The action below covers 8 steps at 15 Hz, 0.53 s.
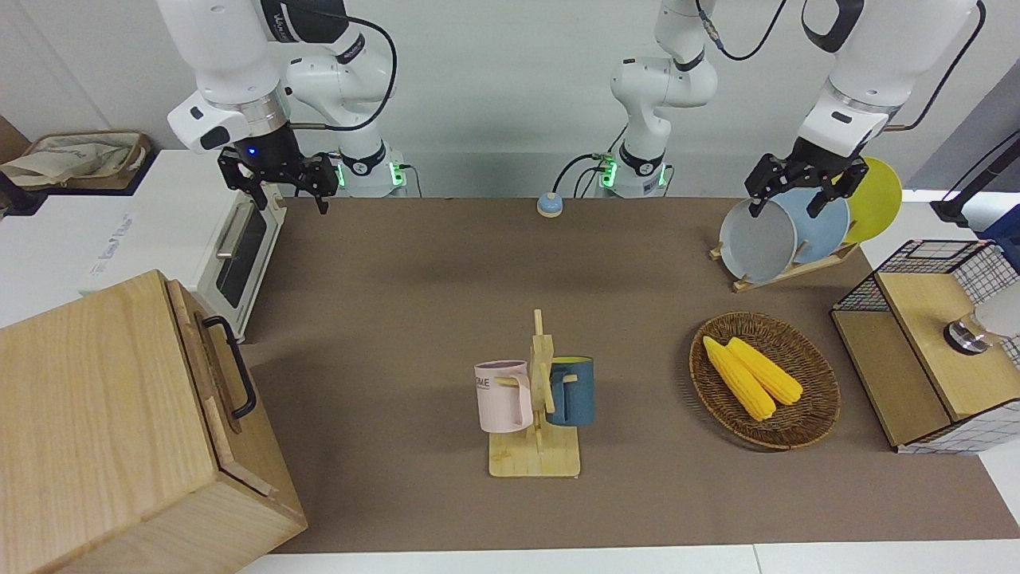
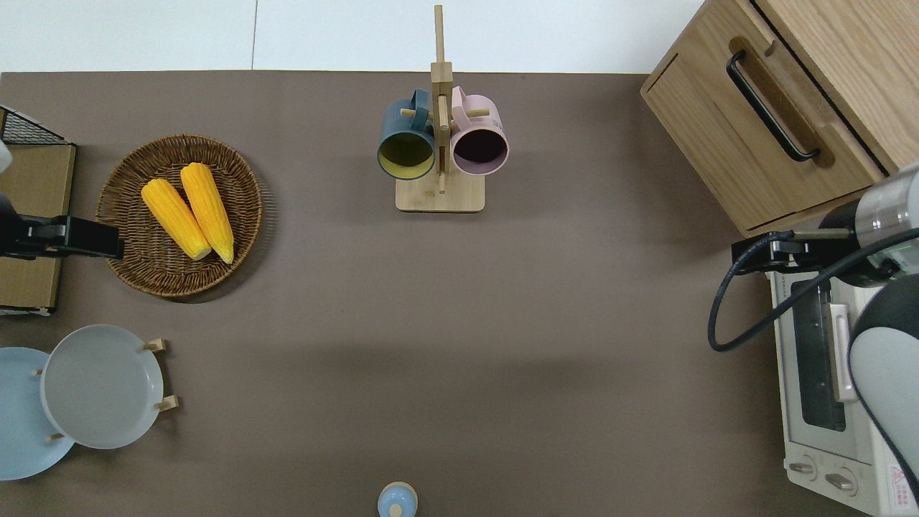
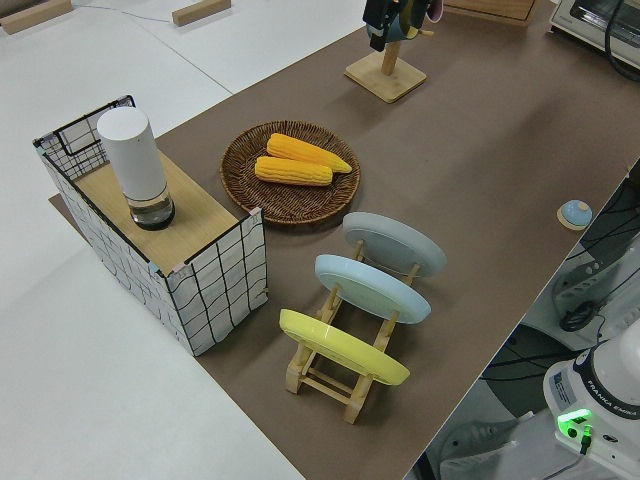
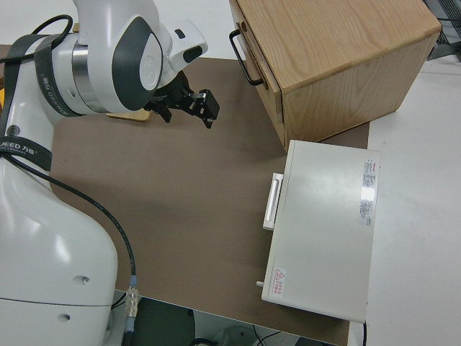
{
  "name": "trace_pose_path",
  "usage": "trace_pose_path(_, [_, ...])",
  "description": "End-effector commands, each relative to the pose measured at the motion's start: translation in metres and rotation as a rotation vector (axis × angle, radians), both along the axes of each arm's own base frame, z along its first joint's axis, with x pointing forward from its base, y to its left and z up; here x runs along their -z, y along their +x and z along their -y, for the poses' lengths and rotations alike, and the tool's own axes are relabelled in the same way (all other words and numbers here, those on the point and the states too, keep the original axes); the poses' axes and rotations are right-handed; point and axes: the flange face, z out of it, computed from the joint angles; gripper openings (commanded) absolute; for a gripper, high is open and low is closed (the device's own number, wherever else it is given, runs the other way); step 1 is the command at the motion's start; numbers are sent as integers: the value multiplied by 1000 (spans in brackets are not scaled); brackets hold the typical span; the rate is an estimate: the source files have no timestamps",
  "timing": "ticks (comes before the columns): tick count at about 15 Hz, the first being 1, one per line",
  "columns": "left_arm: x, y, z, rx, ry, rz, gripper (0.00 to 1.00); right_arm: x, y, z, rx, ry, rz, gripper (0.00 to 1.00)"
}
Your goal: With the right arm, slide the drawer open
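Observation:
The drawer is the shallow light-wood front near the top of the large pale wooden box, at the right arm's end of the table. Its black bar handle faces the table's middle, and the front looks flush with the box. The drawer and its handle also show from overhead, and the handle shows in the right side view. My right gripper hangs open and empty in the air over the table by the toaster oven's corner nearest the box, well clear of the handle. The left arm is parked, its gripper open.
A white toaster oven stands beside the box, nearer to the robots. A mug rack with two mugs is mid-table. A corn basket, plate rack and wire-grid cabinet sit toward the left arm's end.

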Motion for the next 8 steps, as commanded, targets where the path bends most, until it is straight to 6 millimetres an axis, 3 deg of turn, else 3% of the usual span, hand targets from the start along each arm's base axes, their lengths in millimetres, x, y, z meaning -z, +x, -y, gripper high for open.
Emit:
trace_pose_path(1, [-3,4,0,7,17,9,998,-7,3,5,-6,14,-3,990])
trace_pose_path(8, [-3,4,0,7,17,9,998,-7,0,7,-4,10,-19,990])
